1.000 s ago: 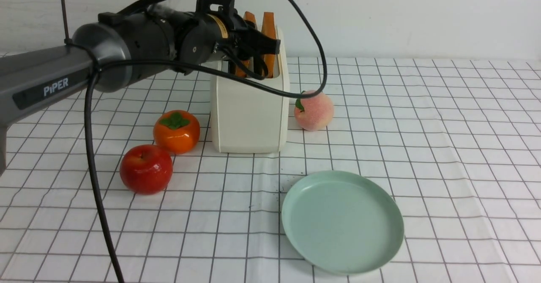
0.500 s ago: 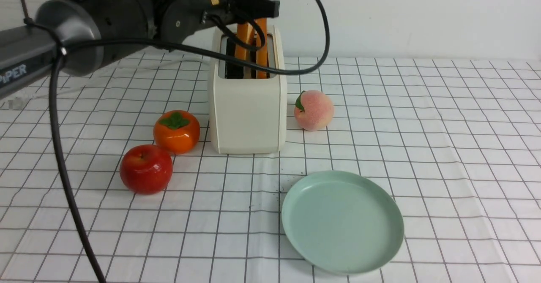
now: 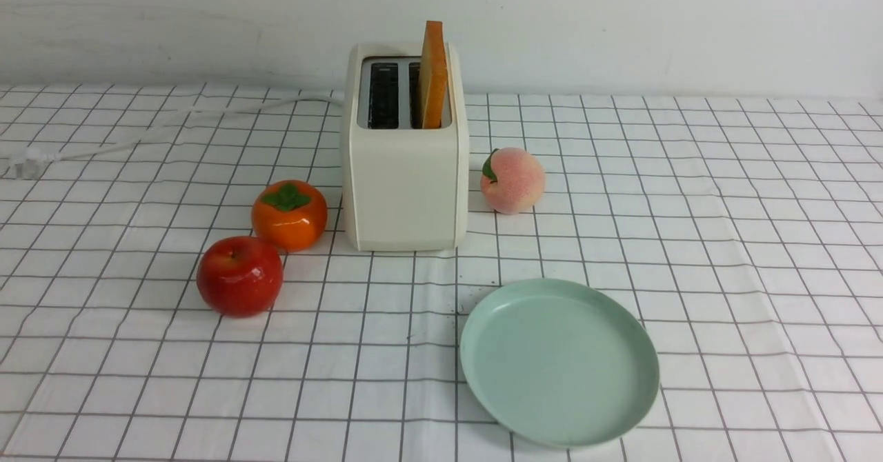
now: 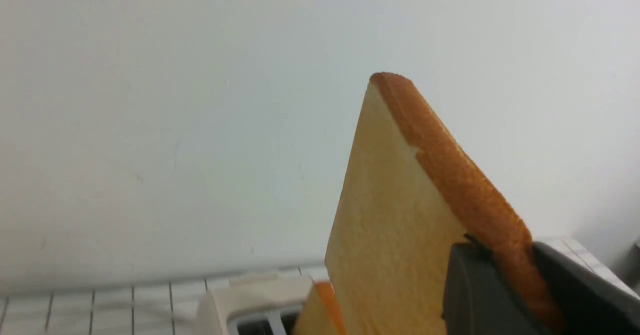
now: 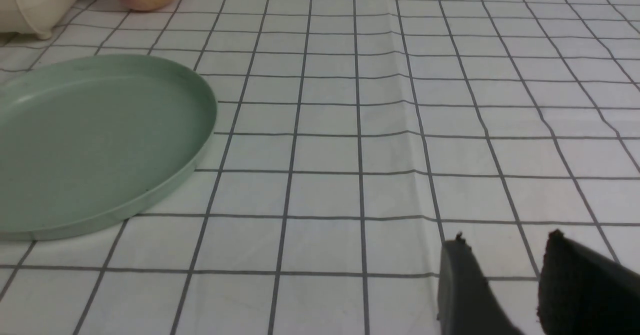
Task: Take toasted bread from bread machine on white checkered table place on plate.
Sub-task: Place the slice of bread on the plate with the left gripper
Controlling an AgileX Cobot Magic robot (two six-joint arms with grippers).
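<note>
- Left fingers [image 4: 467, 285] clenched on the lifted slice [image 4: 390, 225] at its crust edge. It is held upright, probably so it leaves the slot cleanly, and hangs high above the bread machine [image 3: 403, 186].
- Second slice [image 3: 433, 76] stands in the right slot. Plate [image 3: 559, 358] is bare, in front on the counter [image 3: 724, 241].
- Right fingers [image 5: 465, 285] parted, grasping nothing, low near the plate.
- Versus half a second ago: left arm has risen out of the front view, leaving only a toast sliver at the top edge.

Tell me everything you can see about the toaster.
The toaster is a boxy cream-white plastic-looking unit with rounded corners and a grey two-slot top. It stands upright on the checkered table. Its left slot is empty; the right holds one upright toast slice. A white cord trails off leftward.
</note>
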